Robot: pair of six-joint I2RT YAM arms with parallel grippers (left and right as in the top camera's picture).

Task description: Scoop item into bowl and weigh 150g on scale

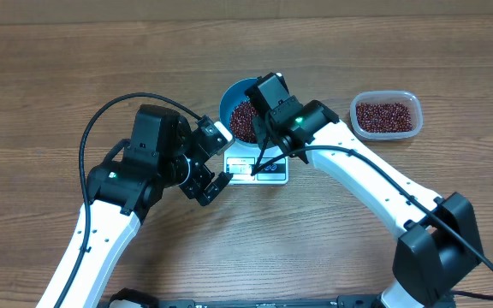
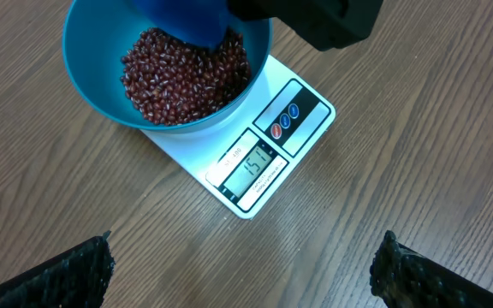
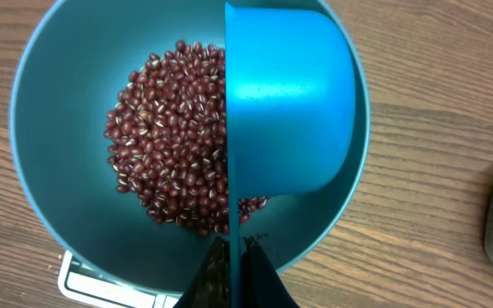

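Gently | leave wide-open left gripper [image 2: 246, 287] hovering off front corner of scale [image 2: 302, 109] | scale mid-table, carrying bowl [image 3: 45, 184] | tilt scoop [image 3: 289, 103], clamped in right gripper [image 3: 234, 274], by degrees over bowl | trickle any last beans [image 3: 169, 145] onto heap inside; watch display [image 2: 251, 167], probably near target

Teal bowl [image 2: 92, 81], red-brown beans [image 2: 187, 77], white scale [image 2: 191, 150]

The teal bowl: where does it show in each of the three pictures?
Overhead: bowl upper centre, on the scale.
Left wrist: bowl top left.
Right wrist: bowl fills the picture.
Shared landmark: the beans inside.
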